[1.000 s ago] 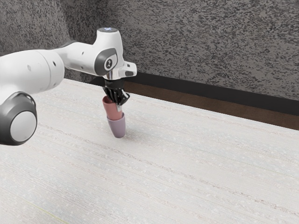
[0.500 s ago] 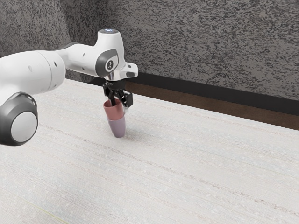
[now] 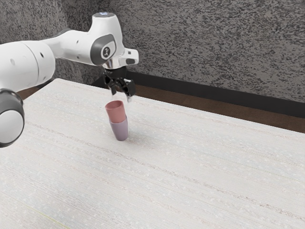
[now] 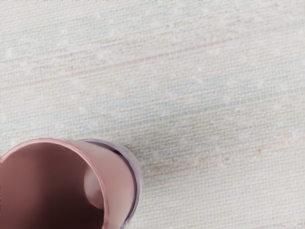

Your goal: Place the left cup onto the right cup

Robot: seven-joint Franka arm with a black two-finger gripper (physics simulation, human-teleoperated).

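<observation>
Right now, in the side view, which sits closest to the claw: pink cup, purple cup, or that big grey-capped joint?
From the gripper:
1. Pink cup, directly beneath it, nested on top.
2. Purple cup, under the pink one, holding it.
3. Grey-capped joint, far off at the exterior view's left edge.

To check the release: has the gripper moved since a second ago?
Yes. The gripper rose away from the purple cup, clear of the pink cup in it.

Pink cup [image 4: 62, 186] — partly beyond wrist-view edge
</observation>
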